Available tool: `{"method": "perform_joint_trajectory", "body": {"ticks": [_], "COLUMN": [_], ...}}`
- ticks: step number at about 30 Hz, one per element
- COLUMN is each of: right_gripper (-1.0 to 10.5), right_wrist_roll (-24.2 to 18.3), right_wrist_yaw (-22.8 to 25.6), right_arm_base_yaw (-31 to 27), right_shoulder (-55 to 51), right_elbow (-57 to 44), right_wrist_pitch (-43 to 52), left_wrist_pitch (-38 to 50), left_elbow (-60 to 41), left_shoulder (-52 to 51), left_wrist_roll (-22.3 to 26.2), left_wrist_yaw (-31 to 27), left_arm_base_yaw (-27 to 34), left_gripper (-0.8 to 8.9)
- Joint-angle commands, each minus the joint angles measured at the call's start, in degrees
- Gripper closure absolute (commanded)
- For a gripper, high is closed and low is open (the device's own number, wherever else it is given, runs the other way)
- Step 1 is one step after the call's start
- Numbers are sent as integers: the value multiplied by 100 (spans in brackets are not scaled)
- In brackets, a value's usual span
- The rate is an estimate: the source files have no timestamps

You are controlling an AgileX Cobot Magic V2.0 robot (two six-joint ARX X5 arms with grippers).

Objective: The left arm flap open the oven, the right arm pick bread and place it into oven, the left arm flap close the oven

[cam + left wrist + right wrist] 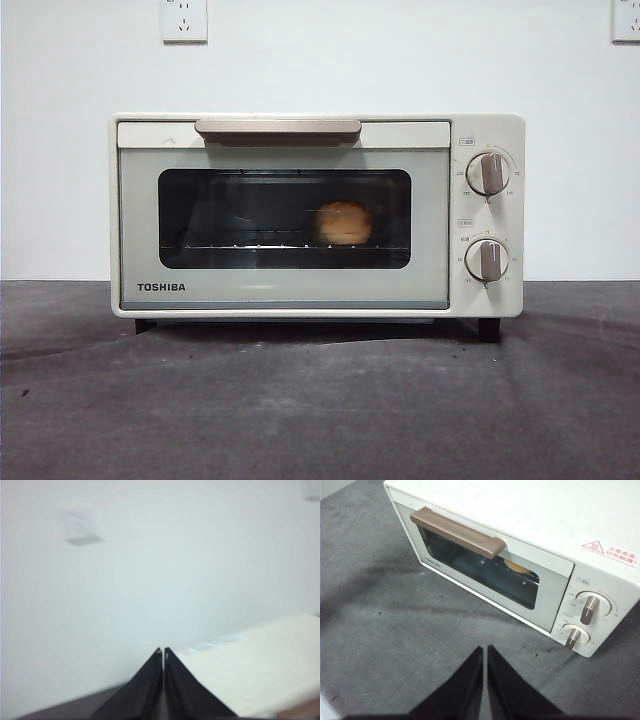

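The cream-white TOSHIBA oven [300, 290] stands on the dark grey table with its door shut and its tan handle [278, 127] at the top. The golden-brown bread [344, 222] sits on the rack inside, behind the dark glass, right of the middle. It also shows through the window in the right wrist view [516, 568]. My left gripper [163, 651] is shut and empty, above the oven's top [260, 670], facing the white wall. My right gripper [485, 650] is shut and empty, raised over the table in front of the oven [520, 510]. Neither arm shows in the front view.
Two grey-brown knobs [489, 172] [488, 259] are on the oven's right panel. A white wall with two sockets [184, 20] stands behind. The grey table [320, 400] stretches out in front of the oven.
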Motion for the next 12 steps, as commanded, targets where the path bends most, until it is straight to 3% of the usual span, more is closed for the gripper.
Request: {"method": "perform_joint_trajectory", "body": {"ticks": [1, 12], "right_gripper": [936, 936], "right_wrist_roll": [39, 39], "right_wrist_yaw": [17, 17], "right_arm_base_yaw": [33, 33], "right_shoulder": [44, 44], "right_elbow": [90, 90], "right_wrist_pitch": [63, 63], "left_wrist_pitch": [431, 509], "left_elbow": [-629, -2865], "left_shoulder": [-369, -1707], "left_wrist_roll": [114, 129], "left_wrist_yaw": [-393, -466], "left_arm_base_yaw": [122, 278], "left_gripper": [798, 798]}}
